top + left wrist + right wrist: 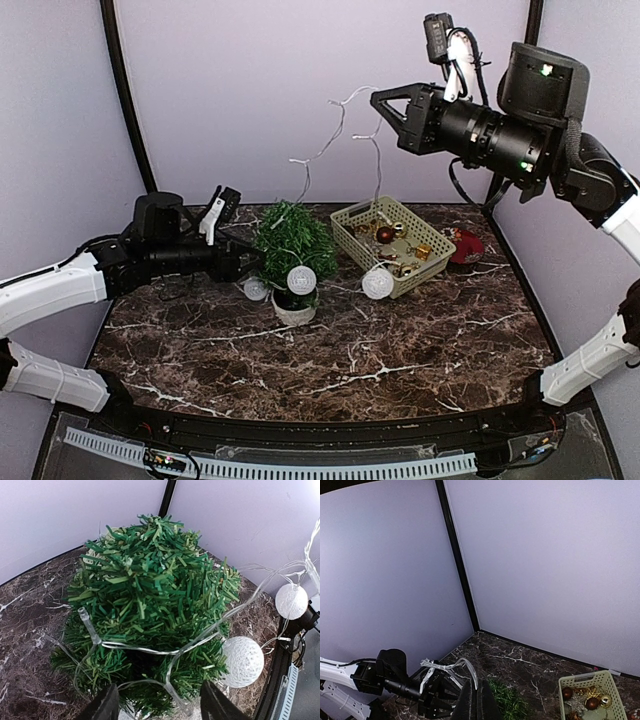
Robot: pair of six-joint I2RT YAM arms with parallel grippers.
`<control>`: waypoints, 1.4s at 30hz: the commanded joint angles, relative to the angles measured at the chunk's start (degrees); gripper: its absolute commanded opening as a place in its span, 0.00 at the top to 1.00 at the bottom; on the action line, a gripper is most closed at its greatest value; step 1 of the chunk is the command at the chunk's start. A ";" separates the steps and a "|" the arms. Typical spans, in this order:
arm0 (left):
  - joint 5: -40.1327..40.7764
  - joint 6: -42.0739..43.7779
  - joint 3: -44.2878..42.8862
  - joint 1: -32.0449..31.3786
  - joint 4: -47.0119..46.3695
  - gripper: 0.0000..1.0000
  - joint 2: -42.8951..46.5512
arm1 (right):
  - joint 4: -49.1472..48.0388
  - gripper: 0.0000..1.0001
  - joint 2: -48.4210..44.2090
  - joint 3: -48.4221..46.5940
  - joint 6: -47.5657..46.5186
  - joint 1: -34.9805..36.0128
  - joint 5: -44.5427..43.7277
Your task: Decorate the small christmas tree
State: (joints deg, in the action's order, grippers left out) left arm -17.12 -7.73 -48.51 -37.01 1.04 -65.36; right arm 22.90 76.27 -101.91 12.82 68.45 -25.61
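The small christmas tree (294, 243), dark green in a white pot, stands at the middle of the table and fills the left wrist view (150, 600). A clear light string (335, 125) with white balls (301, 279) lies over it; a ball shows in the left wrist view (242, 661). My left gripper (250, 264) is open just left of the tree, its fingers (105, 707) astride the low branches and wire (150, 649). My right gripper (380, 100) is raised high and shut on the light string (470, 667), which hangs down to the tree.
A pale green basket (394, 244) of ornaments stands right of the tree and shows in the right wrist view (592, 697). A white ball (377, 283) lies at its front. A red object (464, 246) lies right of the basket. Walls close in the back and sides.
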 commanded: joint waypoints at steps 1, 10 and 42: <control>-0.41 0.35 -1.05 -0.88 1.25 0.39 0.33 | -2.84 1.00 -1.64 0.70 0.88 -0.37 -0.93; 2.03 0.86 -1.76 -1.20 3.13 0.72 -0.20 | -3.47 1.00 -2.35 1.71 1.01 -0.42 -1.18; 21.07 -1.03 -20.24 0.68 18.37 1.00 2.33 | 3.27 1.00 5.81 -7.69 2.16 -8.70 -4.83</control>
State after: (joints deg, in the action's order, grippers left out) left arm 0.80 -8.32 -64.69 -37.74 15.31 -60.55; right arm 24.93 81.03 -107.79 12.95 62.87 -31.05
